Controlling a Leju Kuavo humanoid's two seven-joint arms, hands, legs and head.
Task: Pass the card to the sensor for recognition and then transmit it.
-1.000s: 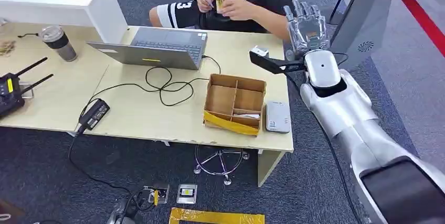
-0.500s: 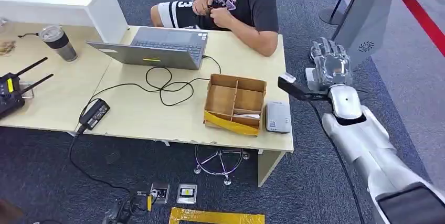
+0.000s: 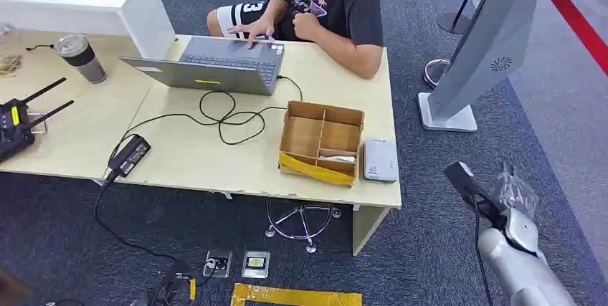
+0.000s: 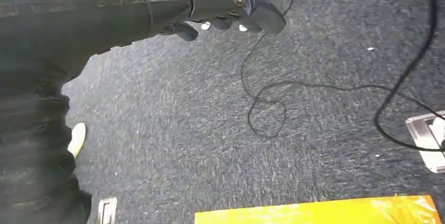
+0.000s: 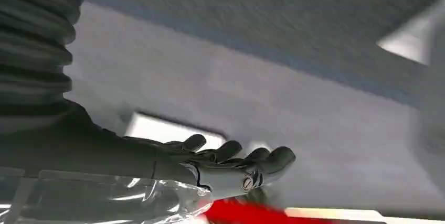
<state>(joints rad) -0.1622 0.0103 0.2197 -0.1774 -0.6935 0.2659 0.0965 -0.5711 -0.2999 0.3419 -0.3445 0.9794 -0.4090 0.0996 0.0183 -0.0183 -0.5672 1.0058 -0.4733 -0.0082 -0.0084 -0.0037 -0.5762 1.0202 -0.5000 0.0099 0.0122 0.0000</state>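
Right robot hand hangs low at four o'clock off the worktop corner, fingers extended, holding nothing. Left robot hand is open, empty, over carpet. Can't make out the card; sensor sits at the worktop's right edge.

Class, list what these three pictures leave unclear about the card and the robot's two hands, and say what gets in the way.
1. Card: none made out in the cardboard box or with the person; too small in the head view.
2. Right hand: motion blur in the right wrist view; fingers look empty.
3. Left hand: partly cut by the left wrist picture's edge; grasp unclear.
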